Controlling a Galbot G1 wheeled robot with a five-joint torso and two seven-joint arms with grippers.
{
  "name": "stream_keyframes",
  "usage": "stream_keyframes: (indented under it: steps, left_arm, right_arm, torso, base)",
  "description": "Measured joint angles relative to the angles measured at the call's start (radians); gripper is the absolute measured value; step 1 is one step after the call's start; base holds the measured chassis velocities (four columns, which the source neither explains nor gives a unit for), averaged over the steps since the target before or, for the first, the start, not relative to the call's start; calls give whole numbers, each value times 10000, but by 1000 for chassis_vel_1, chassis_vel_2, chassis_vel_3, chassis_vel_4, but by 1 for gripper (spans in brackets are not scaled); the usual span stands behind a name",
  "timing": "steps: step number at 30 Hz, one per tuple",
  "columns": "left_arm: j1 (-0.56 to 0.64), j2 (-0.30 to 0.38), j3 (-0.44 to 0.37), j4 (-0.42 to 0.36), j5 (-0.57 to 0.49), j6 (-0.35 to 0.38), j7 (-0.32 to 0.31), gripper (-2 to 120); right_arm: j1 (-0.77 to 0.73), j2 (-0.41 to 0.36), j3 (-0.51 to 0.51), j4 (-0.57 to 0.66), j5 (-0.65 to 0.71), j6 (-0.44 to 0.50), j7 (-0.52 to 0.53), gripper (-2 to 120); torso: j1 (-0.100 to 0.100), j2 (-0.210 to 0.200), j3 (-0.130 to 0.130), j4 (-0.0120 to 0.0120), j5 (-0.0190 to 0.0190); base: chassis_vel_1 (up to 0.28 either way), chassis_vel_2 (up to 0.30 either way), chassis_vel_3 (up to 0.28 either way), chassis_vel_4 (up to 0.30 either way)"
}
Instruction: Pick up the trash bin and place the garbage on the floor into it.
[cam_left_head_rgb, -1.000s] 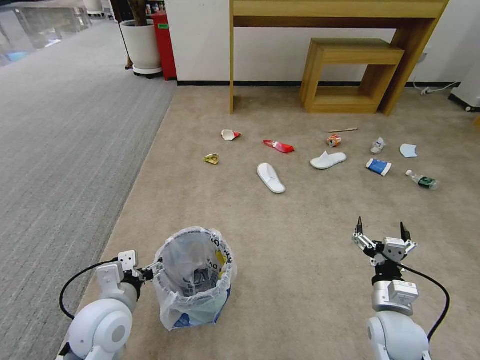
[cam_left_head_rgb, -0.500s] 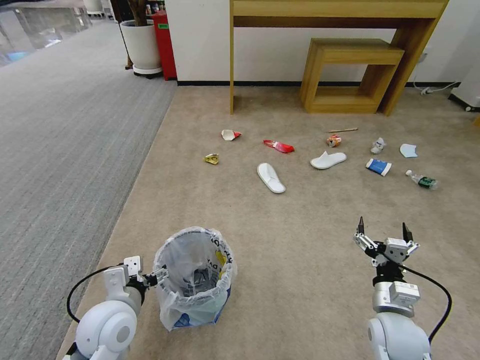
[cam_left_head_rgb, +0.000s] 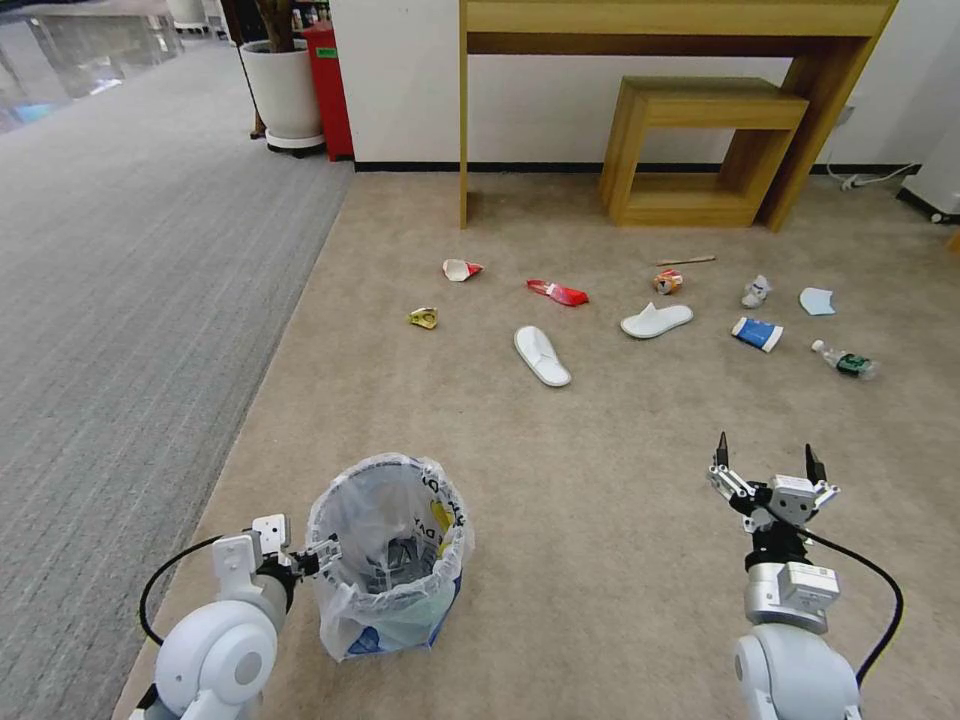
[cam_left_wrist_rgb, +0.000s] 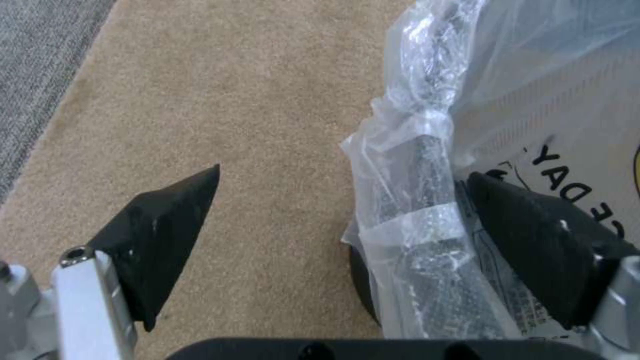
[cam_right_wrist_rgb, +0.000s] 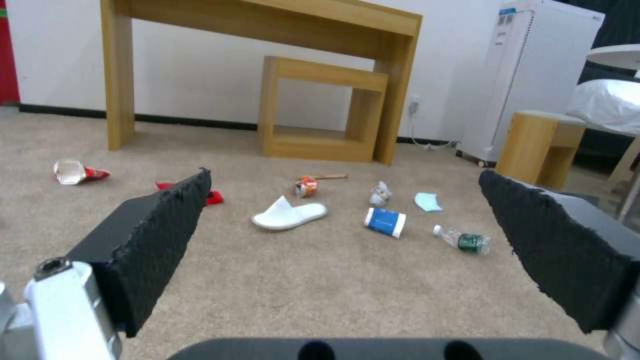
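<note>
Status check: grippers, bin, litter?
Left gripper open, astride the trash bin rim, not clamped. Right gripper open, hovering over bare carpet. Garbage scattered on the floor ahead. Nothing blocking.

Through my left wrist view I'm reading black letters on the bin bag (cam_left_wrist_rgb: 533, 100): "DAY", with a "CE" fragment just beside it, both seen upside down. From my head, that bag's print (cam_left_head_rgb: 432, 500) is only partly readable. Labels on the floor litter can't be made out.
</note>
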Motion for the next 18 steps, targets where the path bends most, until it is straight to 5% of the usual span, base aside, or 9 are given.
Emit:
stream_keyframes:
  steps: [18]
  left_arm:
    - [-271, -74, -19, 404, -67, 5, -52, 98]
  right_arm:
    - [37, 41, -7, -138, -30, 40, 6, 100]
  torso:
    - [0, 1, 0, -1, 0]
  base:
    - [0, 0, 0, 0]
